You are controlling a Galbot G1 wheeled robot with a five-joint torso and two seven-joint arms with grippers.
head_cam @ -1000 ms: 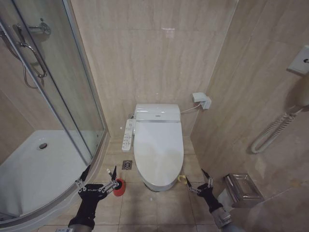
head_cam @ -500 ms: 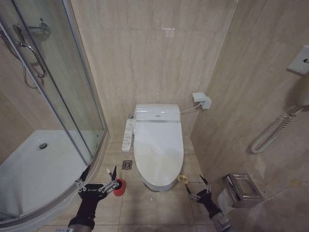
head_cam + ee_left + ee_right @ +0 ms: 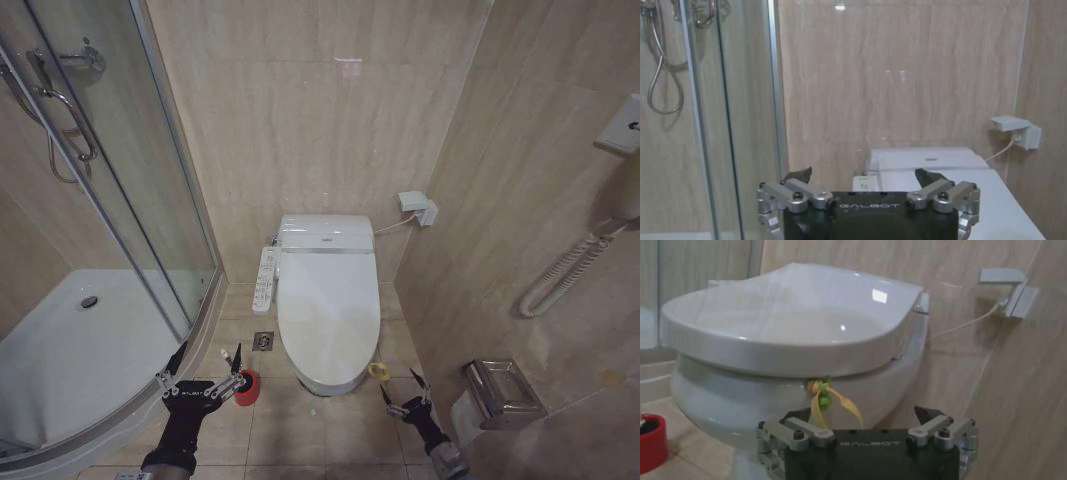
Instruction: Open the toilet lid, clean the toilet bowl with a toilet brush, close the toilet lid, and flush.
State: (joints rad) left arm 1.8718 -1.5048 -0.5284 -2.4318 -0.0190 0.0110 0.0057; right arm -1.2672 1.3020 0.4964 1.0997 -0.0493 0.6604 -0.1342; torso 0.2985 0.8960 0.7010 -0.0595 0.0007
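Head view: toilet lid (image 3: pixel 328 305) closed at centre, left gripper (image 3: pixel 205 372) spread open near the red-holdered toilet brush (image 3: pixel 245 385) to its left, right gripper (image 3: pixel 403 389) spread open near right; right wrist view: yellow-green band (image 3: pixel 825 401) hanging from the lid's near edge.

hands: 2 (image 3: pixel 204 368) (image 3: pixel 404 391) | toilet lid: 1 (image 3: pixel 329 312) | red brush holder: 1 (image 3: pixel 246 388) | floor drain: 1 (image 3: pixel 263 341)
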